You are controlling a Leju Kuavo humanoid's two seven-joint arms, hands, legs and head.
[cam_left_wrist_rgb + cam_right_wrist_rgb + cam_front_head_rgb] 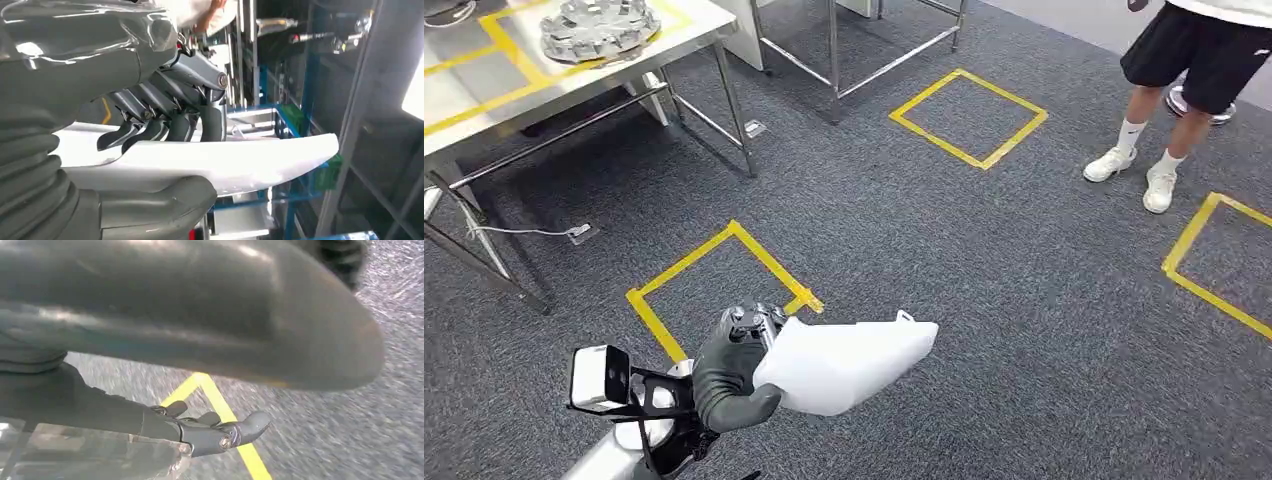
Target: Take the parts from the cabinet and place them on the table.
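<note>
White part (849, 362): smooth plastic-looking shell, satin to glossy, with bright sheen along its edge in the left wrist view.
Left hand (729, 375): matt grey rubbery covering, ribbed at the wrist; fingers (175, 125) dark, smooth, with bare metal pins at the joints.
Right hand (210, 432): dark grey fingers, smooth, semi-gloss.
Floor (984, 260): dark grey carpet, rough short pile, marked with glossy yellow tape (969, 118).
Surface (694, 25): brushed stainless steel top on bare metal legs, dull reflective finish.
Round part (599, 28): cast metal, silvery, bright facets.
Person's shoes (1134, 175): white, smooth; shorts black cloth.
</note>
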